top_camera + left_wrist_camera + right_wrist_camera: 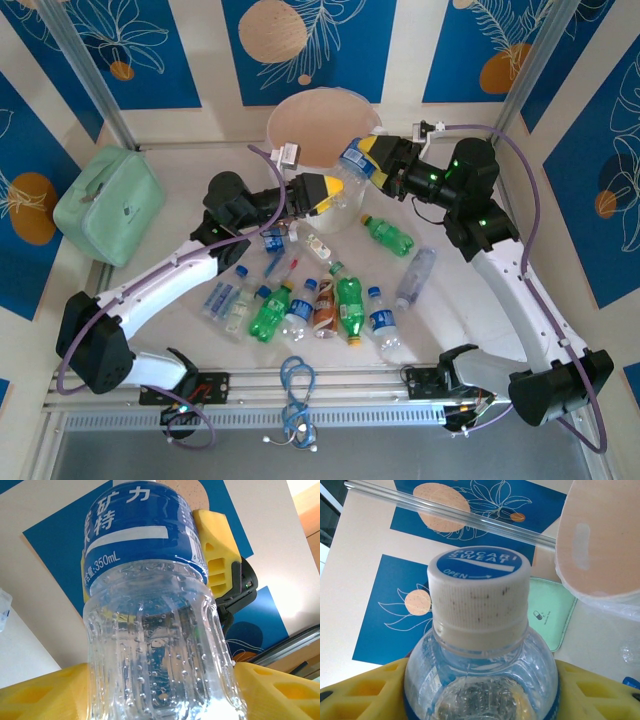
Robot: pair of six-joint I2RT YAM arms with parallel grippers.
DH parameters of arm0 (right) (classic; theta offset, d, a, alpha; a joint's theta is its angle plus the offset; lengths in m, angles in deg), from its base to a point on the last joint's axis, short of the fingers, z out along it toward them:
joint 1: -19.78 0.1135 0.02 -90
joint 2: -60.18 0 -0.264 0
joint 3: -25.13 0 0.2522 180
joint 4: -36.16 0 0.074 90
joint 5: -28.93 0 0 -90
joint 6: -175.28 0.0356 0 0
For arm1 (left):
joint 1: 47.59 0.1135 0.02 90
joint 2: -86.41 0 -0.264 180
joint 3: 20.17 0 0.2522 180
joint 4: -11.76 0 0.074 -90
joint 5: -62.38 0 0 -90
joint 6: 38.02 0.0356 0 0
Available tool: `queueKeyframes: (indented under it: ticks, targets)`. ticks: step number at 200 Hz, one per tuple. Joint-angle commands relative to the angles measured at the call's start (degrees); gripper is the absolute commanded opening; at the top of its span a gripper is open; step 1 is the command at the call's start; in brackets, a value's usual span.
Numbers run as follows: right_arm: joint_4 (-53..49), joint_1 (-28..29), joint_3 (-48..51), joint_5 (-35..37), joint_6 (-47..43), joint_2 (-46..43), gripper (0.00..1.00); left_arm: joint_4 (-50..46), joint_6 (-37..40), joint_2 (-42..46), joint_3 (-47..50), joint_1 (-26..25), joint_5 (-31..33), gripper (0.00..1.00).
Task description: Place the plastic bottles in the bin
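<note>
A clear plastic bottle (345,195) with a blue label hangs in the air just in front of the cream-pink bin (310,115). My left gripper (333,198) is closing on its ribbed lower body (155,645), with a yellow finger touching each side. My right gripper (362,158) is shut on the same bottle at its label and shoulder (480,650), and its yellow finger (215,550) lies against the label. The white and blue cap (477,587) points toward my right wrist. Several more bottles lie on the table, among them a green bottle (390,237) and a clear bottle (415,277).
A mint-green soft case (110,205) sits at the left, also seen past the cap (547,610). A tight cluster of bottles (300,305) covers the table's middle front. A blue cable (297,385) hangs over the front rail. Metal frame posts stand at both back corners.
</note>
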Motion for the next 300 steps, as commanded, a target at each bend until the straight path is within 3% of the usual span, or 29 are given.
queueKeyframes:
  ticks: [1,78,103,126,158,191,224,250,300]
  targets:
    - [0.55,0.31,-0.44,0.18,0.15,0.1,0.59,0.88,1.78,0.06,-0.18,-0.56,-1.15,0.69]
    - [-6.55,-0.02,-1.96,2.66,-2.81,-1.04,0.78,-3.48,5.49,-0.14,-2.33,0.52,0.26,0.61]
    - [-15.34,-1.49,-3.76,5.09,-4.87,-1.26,0.9,-3.33,5.66,-0.91,-3.94,0.93,0.26,0.6]
    - [-23.65,-4.65,-4.96,6.71,-7.84,-2.44,0.95,-5.93,7.41,-1.34,-6.61,2.02,-0.01,0.59]
    - [-36.57,-9.11,-6.23,10.71,-13.93,-6.49,0.96,-24.35,19.77,-1.85,-16.45,6.1,2.16,0.58]
    - [-45.85,-13.6,-2.82,11.1,-18.1,-10.55,0.95,-44.25,33.96,-5.73,-30.16,10.07,12.27,0.59]
    - [-53.77,-16.03,3.14,15.54,-21.55,-12.58,0.94,-59.59,44.8,-13.43,-43.33,10.77,21.4,0.57]
    - [-56.15,-18.46,7.9,16.0,-23.03,-12.3,0.93,-65.5,48.88,-18.54,-48.33,10.77,25.52,0.56]
    - [-61.08,-19.47,9.92,19.07,-25.27,-6.86,0.91,-67.35,51.63,-22.8,-49.83,10.81,28.01,0.56]
